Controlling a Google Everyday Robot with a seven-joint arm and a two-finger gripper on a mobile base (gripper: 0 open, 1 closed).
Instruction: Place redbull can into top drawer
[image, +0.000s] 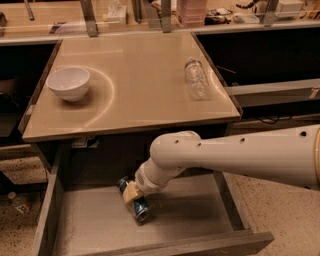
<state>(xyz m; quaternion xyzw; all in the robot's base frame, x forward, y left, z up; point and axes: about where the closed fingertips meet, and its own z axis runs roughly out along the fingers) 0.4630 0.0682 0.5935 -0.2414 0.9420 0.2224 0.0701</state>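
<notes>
The redbull can (139, 207), blue and silver, lies tilted on its side low inside the open top drawer (90, 225), close to or on the scuffed grey bottom. My gripper (132, 192) reaches down into the drawer from the right, under the tabletop edge. Its tan finger pad (130, 190) lies across the can's middle, and the fingers look closed on the can. The white arm (235, 155) crosses above the drawer's right half and hides part of it.
On the tan tabletop (140, 95) stand a white bowl (68, 82) at the left and a clear plastic bottle (196, 79) lying at the right. The drawer's thick front board (200, 245) juts toward the camera. Dark open shelves flank the table.
</notes>
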